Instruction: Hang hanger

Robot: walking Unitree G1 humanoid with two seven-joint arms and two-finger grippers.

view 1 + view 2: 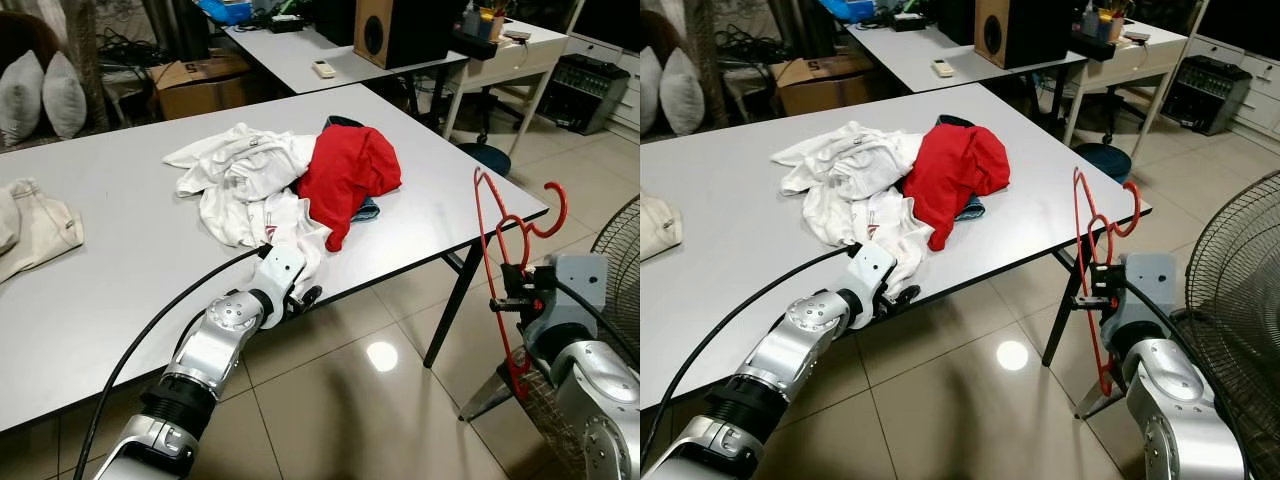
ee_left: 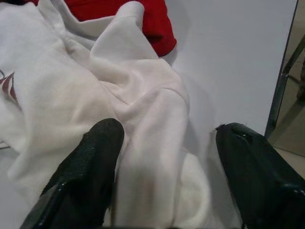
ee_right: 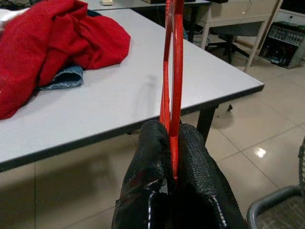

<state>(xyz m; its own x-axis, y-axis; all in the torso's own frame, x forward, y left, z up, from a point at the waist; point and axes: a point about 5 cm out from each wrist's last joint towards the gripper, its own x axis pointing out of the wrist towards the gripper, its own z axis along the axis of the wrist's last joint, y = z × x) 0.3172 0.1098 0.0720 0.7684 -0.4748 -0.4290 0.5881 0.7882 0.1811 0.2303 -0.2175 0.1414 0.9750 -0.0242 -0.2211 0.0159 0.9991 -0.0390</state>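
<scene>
A red wire hanger (image 1: 500, 260) stands upright off the table's right edge, its hook (image 1: 548, 215) curling to the right. My right gripper (image 3: 170, 179) is shut on its wires. A white garment (image 1: 240, 185) lies crumpled on the grey table (image 1: 100, 290) with a red garment (image 1: 345, 175) against its right side. My left gripper (image 2: 167, 157) is open at the table's front edge, its fingers (image 2: 90, 167) straddling a fold of the white garment (image 2: 143, 124).
A cream cloth (image 1: 30, 225) lies at the table's left edge. A fan's wire guard (image 1: 1240, 300) stands close on the right by my right arm. Beyond are another table (image 1: 330, 50), a speaker (image 1: 385, 30), a cardboard box (image 1: 200, 80) and a stool (image 1: 485, 155). Tiled floor lies below.
</scene>
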